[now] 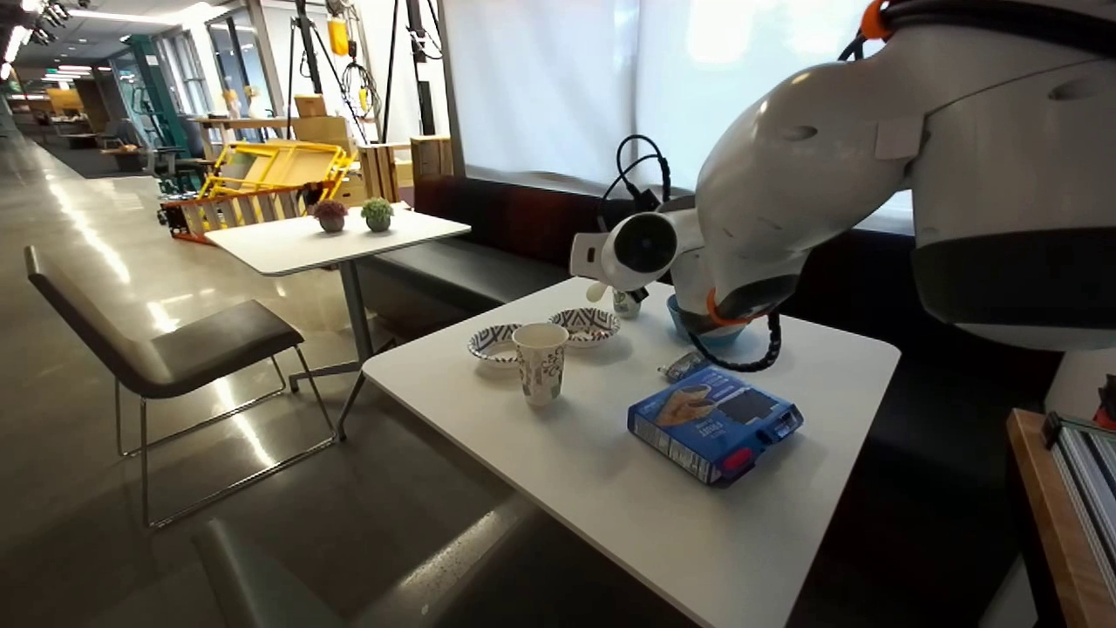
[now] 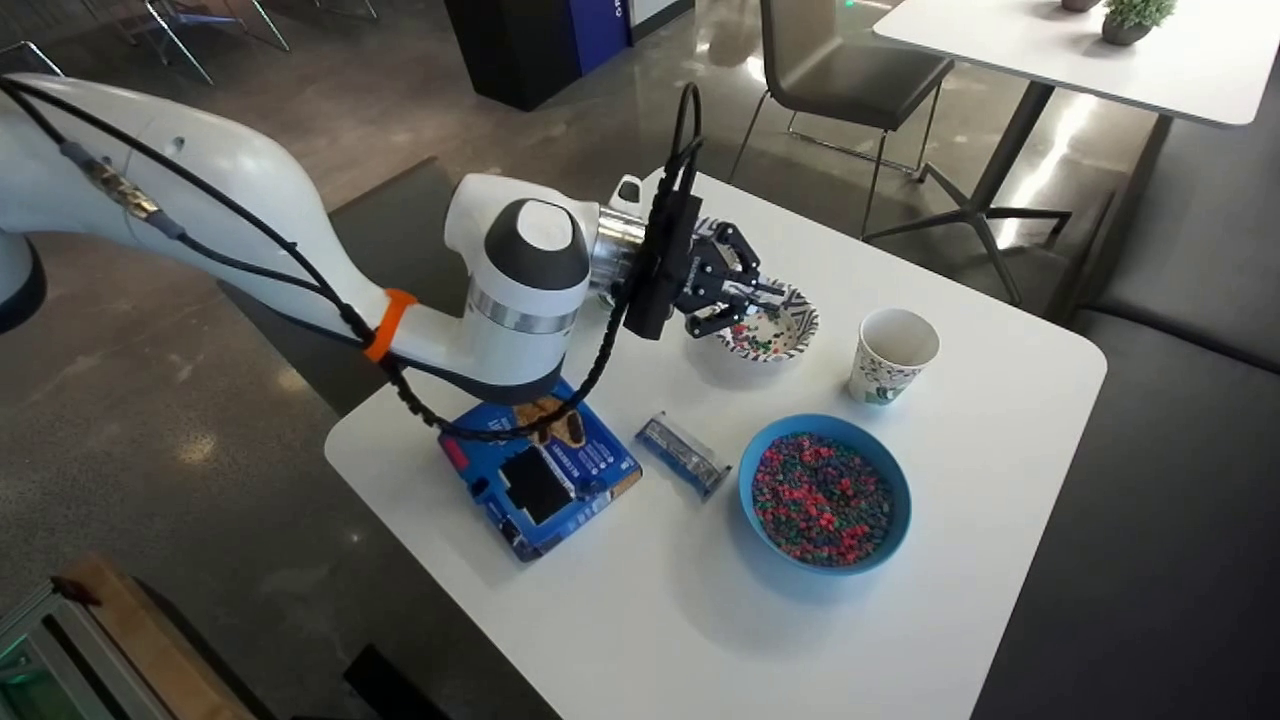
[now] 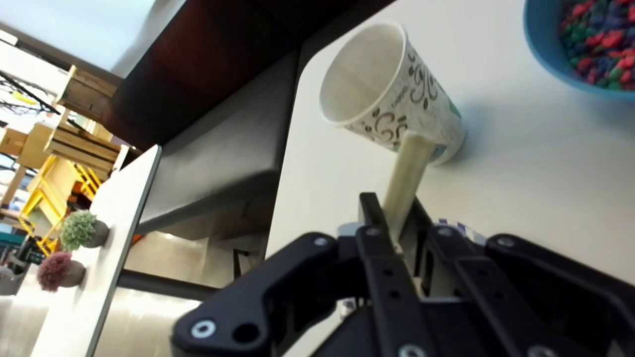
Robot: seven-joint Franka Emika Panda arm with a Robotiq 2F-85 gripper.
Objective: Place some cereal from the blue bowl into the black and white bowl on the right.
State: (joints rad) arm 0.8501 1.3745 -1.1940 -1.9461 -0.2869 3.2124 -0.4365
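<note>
The blue bowl [image 2: 822,427], full of red, green and purple cereal, stands near the bench side. It also shows in the wrist view [image 3: 544,52], and partly behind the arm in an exterior view [image 1: 677,321]. The right black and white bowl [image 2: 803,312] holds a few coloured pieces; it also shows in an exterior view [image 1: 588,318]. A second patterned bowl [image 1: 493,340] is beside it. My gripper [image 2: 772,297] is above the patterned bowls. In the wrist view its fingers [image 3: 394,218] are shut on a pale stick [image 3: 409,173], like a spoon handle. Its far end is in view.
A paper cup [image 2: 893,355] stands between the blue bowl and the patterned bowls. Another cup [image 1: 540,362] stands by the patterned bowls. A blue printed box [image 1: 715,414] and a wrapped bar [image 2: 683,455] lie on the white table [image 2: 620,610].
</note>
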